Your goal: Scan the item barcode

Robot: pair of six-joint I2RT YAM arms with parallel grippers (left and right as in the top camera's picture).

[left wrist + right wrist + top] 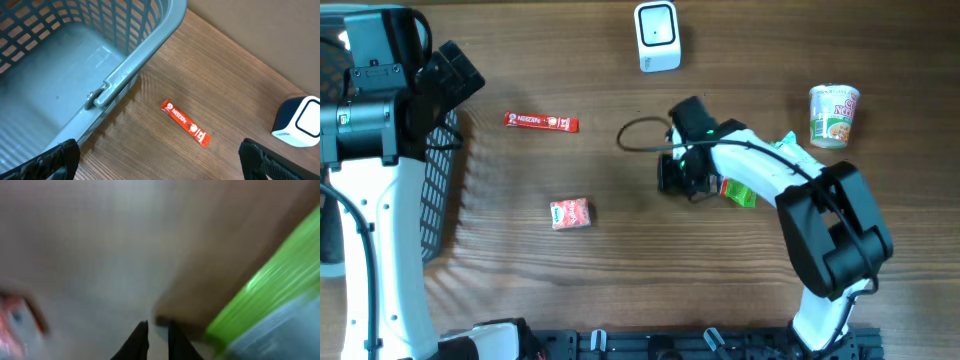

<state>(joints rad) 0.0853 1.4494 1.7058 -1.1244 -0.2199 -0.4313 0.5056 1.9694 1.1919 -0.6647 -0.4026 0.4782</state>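
Observation:
The white barcode scanner (656, 36) stands at the table's far edge; it also shows at the right edge of the left wrist view as the scanner (300, 121). A green packet (740, 191) lies mid-right, half under my right arm. My right gripper (678, 176) sits low just left of it. The right wrist view is blurred: the right gripper (157, 326) shows its fingertips close together with a thin gap, and the green packet (270, 290) is off to their right, not between them. My left gripper (160, 162) is wide open above bare wood, near the red Nescafe stick (184, 123).
The red stick (541, 122), a small red-and-white packet (570, 213) and a cup noodle (834, 115) lie on the table. A grey mesh basket (125, 70) stands at the left edge under my left arm (380, 110). A black cable loop (638, 135) curls beside the right gripper.

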